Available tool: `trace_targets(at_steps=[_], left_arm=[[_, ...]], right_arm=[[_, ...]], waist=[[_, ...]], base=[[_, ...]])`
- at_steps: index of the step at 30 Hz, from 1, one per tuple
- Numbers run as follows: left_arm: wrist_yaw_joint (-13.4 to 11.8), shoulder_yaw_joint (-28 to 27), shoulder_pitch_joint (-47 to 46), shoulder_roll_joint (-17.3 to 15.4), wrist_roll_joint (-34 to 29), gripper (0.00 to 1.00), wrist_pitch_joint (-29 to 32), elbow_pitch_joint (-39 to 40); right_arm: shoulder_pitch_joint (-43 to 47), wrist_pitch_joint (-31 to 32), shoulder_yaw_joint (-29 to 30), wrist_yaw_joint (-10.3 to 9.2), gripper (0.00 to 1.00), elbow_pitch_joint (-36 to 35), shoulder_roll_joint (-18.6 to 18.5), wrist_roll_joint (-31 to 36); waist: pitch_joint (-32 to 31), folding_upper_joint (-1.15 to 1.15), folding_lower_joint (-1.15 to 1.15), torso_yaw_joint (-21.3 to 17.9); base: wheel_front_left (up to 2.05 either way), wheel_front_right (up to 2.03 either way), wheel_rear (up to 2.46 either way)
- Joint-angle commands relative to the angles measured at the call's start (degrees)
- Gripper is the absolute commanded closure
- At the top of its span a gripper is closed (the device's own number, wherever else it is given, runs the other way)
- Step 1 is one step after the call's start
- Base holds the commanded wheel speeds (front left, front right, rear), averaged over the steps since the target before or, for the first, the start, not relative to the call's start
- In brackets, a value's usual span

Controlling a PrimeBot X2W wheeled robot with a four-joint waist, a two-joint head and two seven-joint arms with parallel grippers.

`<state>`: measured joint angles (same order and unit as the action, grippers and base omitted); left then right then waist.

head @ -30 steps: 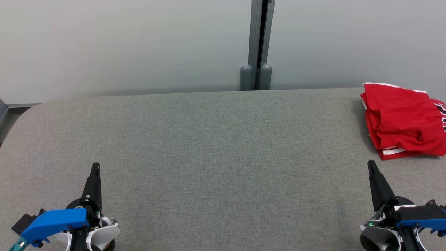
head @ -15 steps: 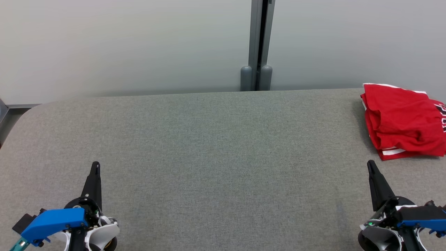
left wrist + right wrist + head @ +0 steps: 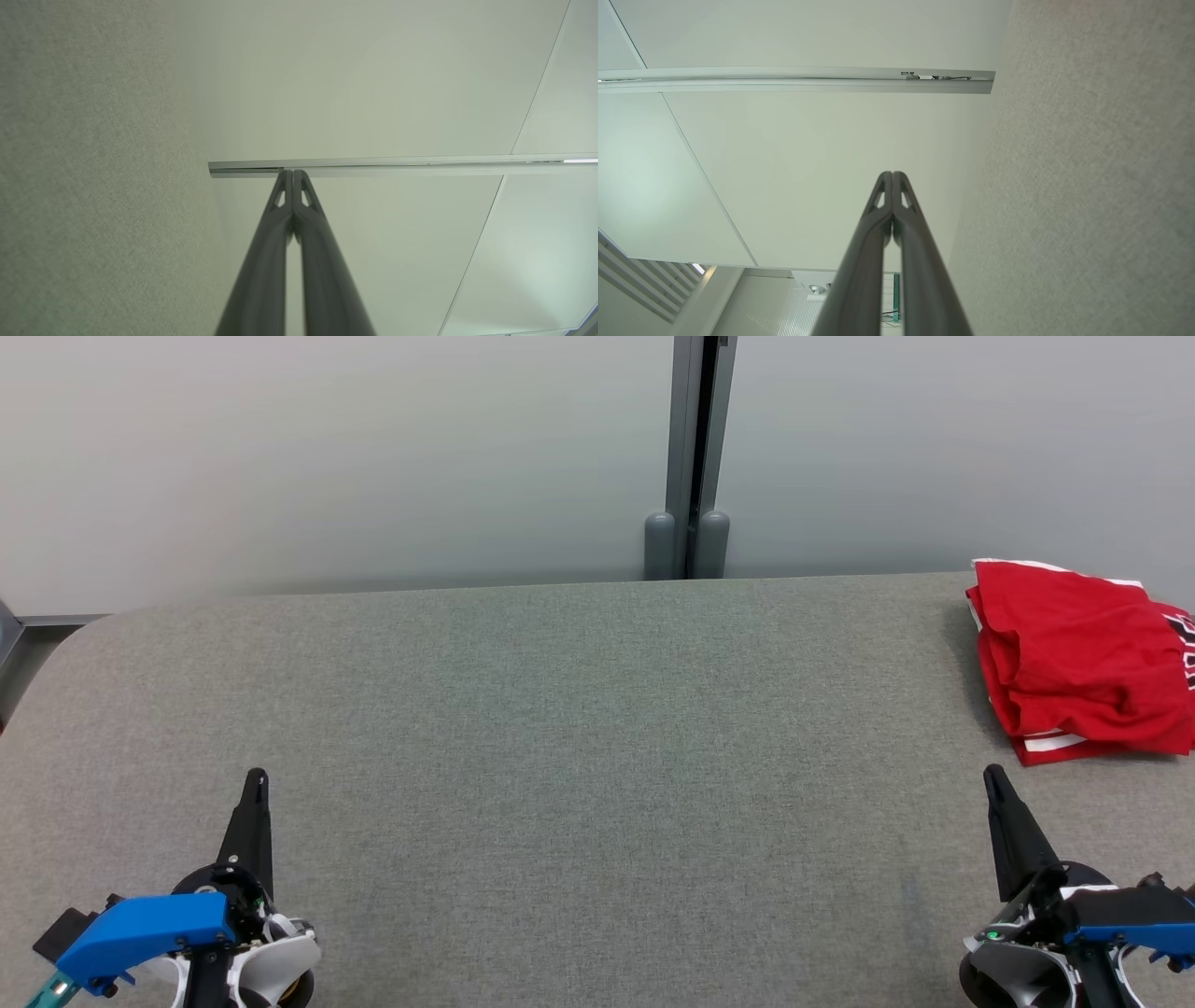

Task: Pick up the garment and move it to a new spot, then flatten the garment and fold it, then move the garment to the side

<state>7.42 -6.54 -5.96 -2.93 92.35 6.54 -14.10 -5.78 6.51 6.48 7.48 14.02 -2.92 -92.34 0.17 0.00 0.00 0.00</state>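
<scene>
I see the red garment, folded, lying on the grey table. It is beyond the tips of my right gripper and slightly to their right, well apart from my left gripper. Its visible left edge runs away from me. Its right side is cropped, so I cannot tell its long axis. Both jaws are pressed together, holding nothing.

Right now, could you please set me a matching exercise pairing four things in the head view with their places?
Things:
1. garment
2. left gripper
3. right gripper
4. grey post

Places:
A. lower right, shut
B. behind the table, centre
C. table's far right
D. lower left, shut

Pairs: 1-C, 2-D, 3-A, 4-B
</scene>
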Motion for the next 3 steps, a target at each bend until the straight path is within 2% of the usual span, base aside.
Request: trace_targets(at_steps=[1,3], left_arm=[[0.21,-0.1,-0.56,0.1,0.12,1.0,0.21,0.03],[0.21,-0.1,-0.56,0.1,0.12,1.0,0.21,0.03]], right_arm=[[-0.81,0.19,0.14,0.02,1.0,0.1,0.11,-0.14],[-0.81,0.18,0.14,0.02,1.0,0.1,0.11,-0.14]], waist=[[0.0,0.0,0.0,0.0],[0.0,0.0,0.0,0.0]], base=[[0.0,0.0,0.0],[0.0,0.0,0.0]])
